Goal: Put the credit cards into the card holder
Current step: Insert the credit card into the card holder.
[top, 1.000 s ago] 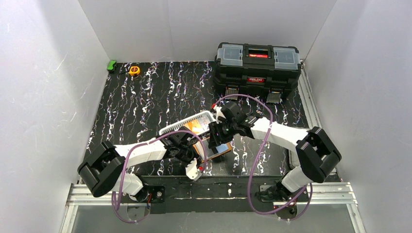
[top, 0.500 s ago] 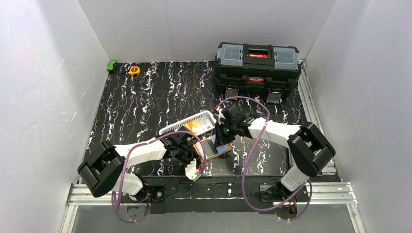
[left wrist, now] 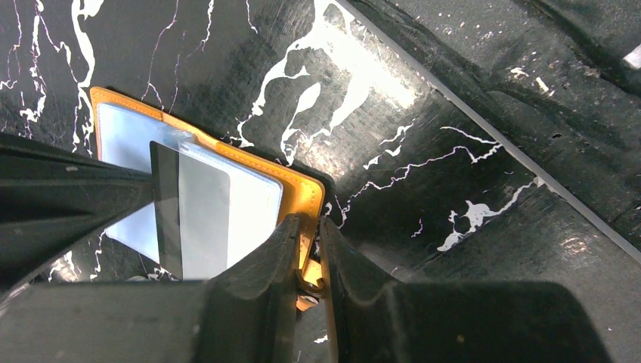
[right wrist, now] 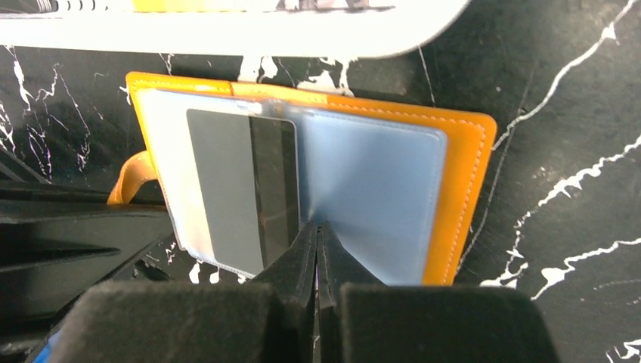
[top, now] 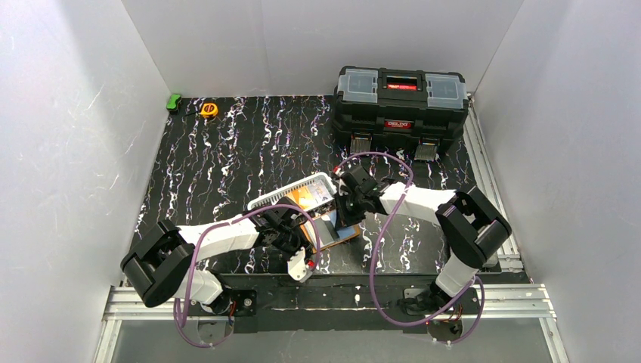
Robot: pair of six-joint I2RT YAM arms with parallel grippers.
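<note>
The card holder (right wrist: 462,178) is lying open and flat on the black marbled tabletop (top: 227,159), near its front edge and just in front of the white slotted basket (top: 276,200). Its orange cover is facing down and its clear grey-blue pockets are facing up. Both arms are reaching in over it from either side.

The left pincer (left wrist: 309,228) is nearly pressed together and is pinching the holder at its orange edge, where the snap tab (right wrist: 130,178) is curling out.

The right pincer (right wrist: 317,230) is pressed fully together, its tips meeting on a clear pocket leaf (right wrist: 378,197) near the middle of the holder. The thin leaf seems to be tenting up toward the tips, so I am taking it as nipped between them.

A grey card (right wrist: 223,189) with a dark stripe is sitting inside a pocket, just beside the right pincer's tips. An orange card (top: 304,199) is showing inside the basket. I cannot tell how many more cards are lying in there.

A black toolbox (top: 401,102) is standing at the back right, well apart from all this.
</note>
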